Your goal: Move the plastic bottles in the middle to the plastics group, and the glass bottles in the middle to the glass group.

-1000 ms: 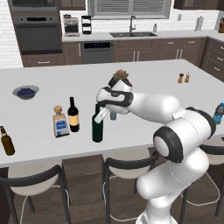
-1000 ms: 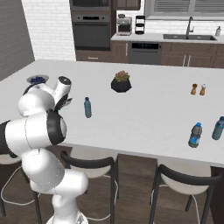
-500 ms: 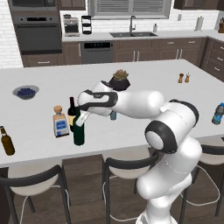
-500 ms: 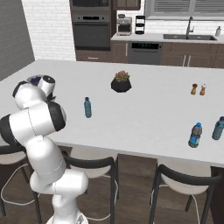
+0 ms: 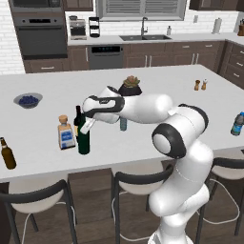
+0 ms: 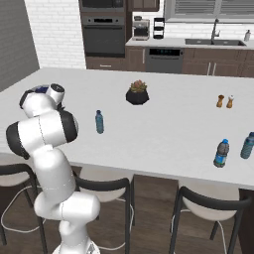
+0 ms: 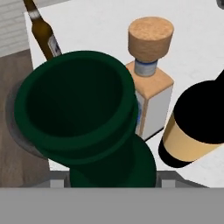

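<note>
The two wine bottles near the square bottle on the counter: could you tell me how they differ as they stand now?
The green wine bottle is plain dark green, the black wine bottle black with a cream label. The gripper is at the green one's neck; the black one stands free, behind it and farther from the counter's near edge. In the hand view the green one's open mouth faces the camera, the black one shows its side. Both stand upright beside the square bottle.

dark green wine bottle (image 7: 83,127), cream-labelled black bottle (image 7: 197,127)
</note>
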Motion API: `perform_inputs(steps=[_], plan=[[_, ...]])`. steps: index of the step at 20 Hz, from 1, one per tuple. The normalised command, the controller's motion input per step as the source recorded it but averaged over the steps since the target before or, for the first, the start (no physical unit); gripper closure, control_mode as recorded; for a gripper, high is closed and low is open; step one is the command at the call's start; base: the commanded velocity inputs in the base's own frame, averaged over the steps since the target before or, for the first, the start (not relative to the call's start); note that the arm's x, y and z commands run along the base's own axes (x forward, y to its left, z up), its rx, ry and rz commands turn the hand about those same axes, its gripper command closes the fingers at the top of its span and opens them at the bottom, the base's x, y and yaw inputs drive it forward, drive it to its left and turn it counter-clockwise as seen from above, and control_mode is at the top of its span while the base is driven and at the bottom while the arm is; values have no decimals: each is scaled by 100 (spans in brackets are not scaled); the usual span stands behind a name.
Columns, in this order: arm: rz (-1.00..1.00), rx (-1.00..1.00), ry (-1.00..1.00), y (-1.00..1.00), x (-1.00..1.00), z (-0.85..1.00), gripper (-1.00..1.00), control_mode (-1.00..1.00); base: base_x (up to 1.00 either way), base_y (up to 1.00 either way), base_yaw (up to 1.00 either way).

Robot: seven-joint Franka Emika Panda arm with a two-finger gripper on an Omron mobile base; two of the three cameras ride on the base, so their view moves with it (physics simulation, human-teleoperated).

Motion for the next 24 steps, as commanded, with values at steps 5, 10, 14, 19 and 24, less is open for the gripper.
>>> perform_inputs(steps=[5, 10, 14, 19, 24], plan=[[0, 0, -2, 14, 11, -15, 100, -100, 0, 0, 0], [0, 0, -1, 20, 1, -17, 100, -100, 0, 0, 0], [0, 0, 0, 21, 1, -5, 100, -100, 0, 0, 0], [0, 1, 0, 11, 5, 0, 100, -100, 0, 0, 0], [0, 7, 0, 3, 0, 0, 100, -100, 0, 0, 0]])
